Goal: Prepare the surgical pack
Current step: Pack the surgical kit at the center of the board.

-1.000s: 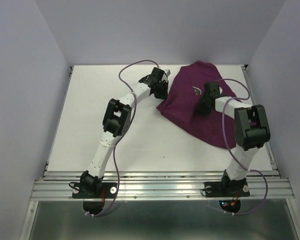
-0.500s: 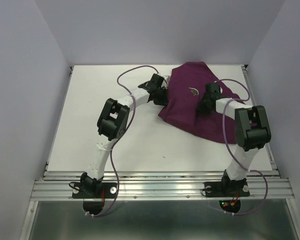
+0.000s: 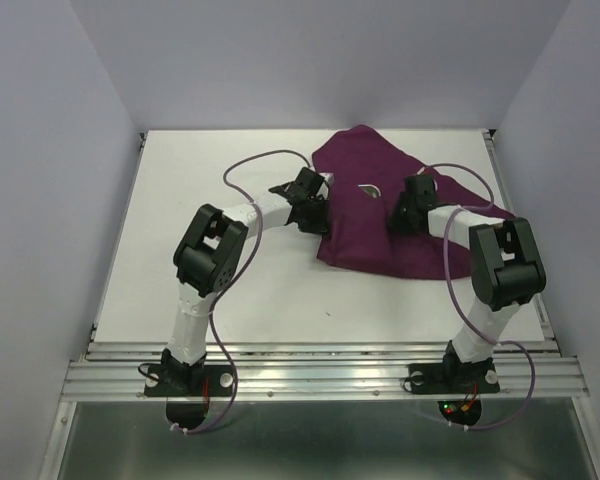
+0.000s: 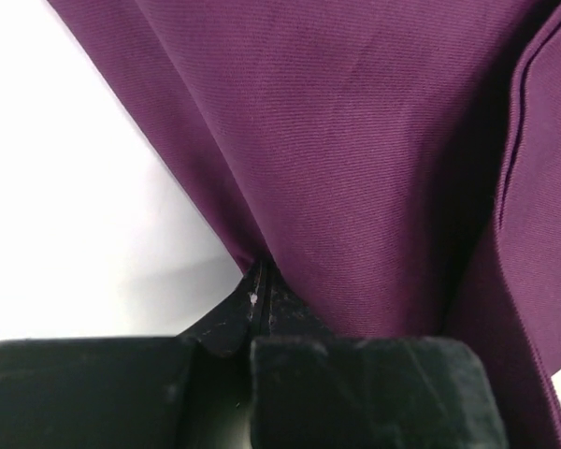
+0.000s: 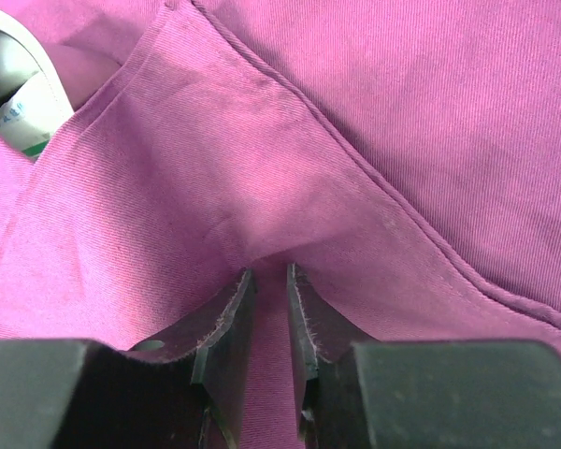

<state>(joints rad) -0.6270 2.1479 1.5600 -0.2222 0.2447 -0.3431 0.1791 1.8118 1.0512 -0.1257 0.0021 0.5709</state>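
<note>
The dark-purple cloth (image 3: 380, 235) lies bunched over the far right part of the white table (image 3: 180, 260). My left gripper (image 3: 317, 212) is shut on the cloth's left edge; its fingertips (image 4: 259, 276) pinch the cloth (image 4: 374, 140) tightly. My right gripper (image 3: 404, 214) sits on top of the cloth, its jaws a narrow gap apart with a fold of cloth (image 5: 402, 112) between the tips (image 5: 269, 276). A white packet (image 5: 14, 108) with green print peeks from an opening in the cloth (image 3: 368, 188). Tray, scissors, forceps and gauze are hidden.
Purple cables loop over both arms (image 3: 250, 165). Grey walls stand on the left, back and right of the table. An aluminium rail (image 3: 320, 375) at the near edge carries the two arm bases.
The left gripper has moved slightly towards the near side, dragging the cloth with it. The cloth has folded narrower and its opening has shifted left.
</note>
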